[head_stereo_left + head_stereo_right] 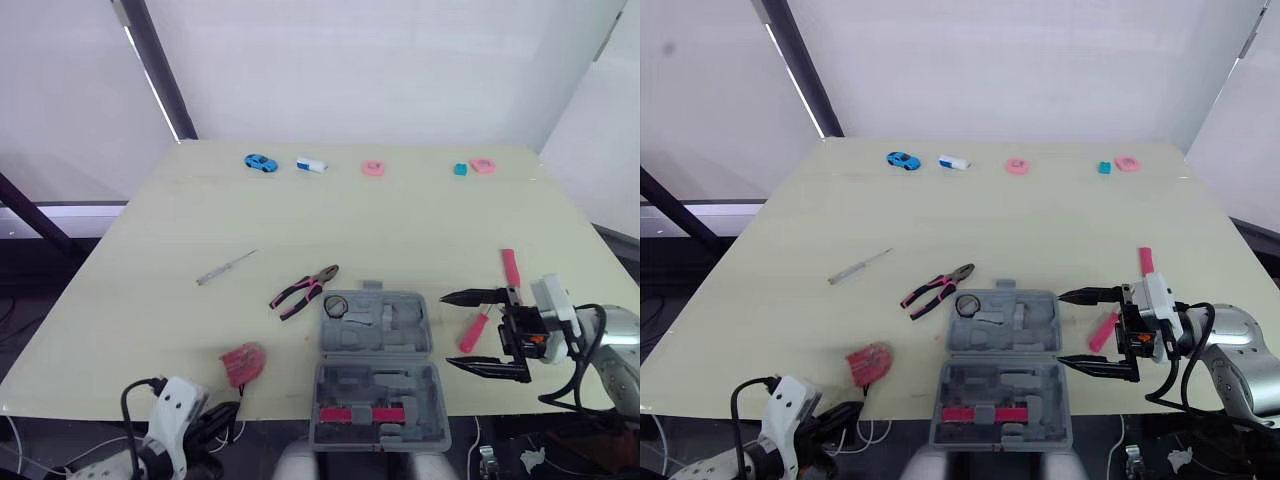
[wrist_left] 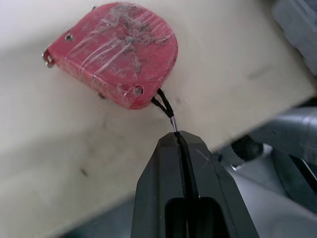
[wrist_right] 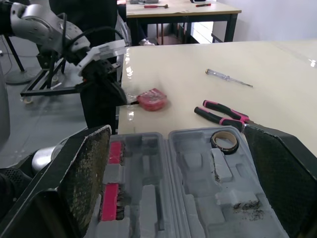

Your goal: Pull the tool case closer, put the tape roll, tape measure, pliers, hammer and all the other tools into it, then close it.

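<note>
The grey tool case [image 1: 375, 365] lies open at the table's near edge, with a tape roll [image 1: 335, 306] in its far half and a red strip [image 1: 368, 414] in its near half. Left of the case lies the red tape measure [image 2: 114, 52]. My left gripper [image 2: 177, 141] hangs just off the table edge, shut on the tape measure's black strap [image 2: 165, 105]. My right gripper [image 1: 490, 332] stands open just right of the case, with nothing between its fingers. Beside it lie two pink-handled tools [image 1: 473, 330] [image 1: 510, 268]. Pink-handled pliers [image 1: 303, 290] and a clear screwdriver [image 1: 225, 267] lie further left.
Along the far edge sit a blue toy car [image 1: 260, 162], a white and blue block [image 1: 311, 165], two pink pieces [image 1: 373, 168] [image 1: 483, 165] and a teal cube [image 1: 460, 169]. Cables hang at the near left corner [image 1: 130, 400].
</note>
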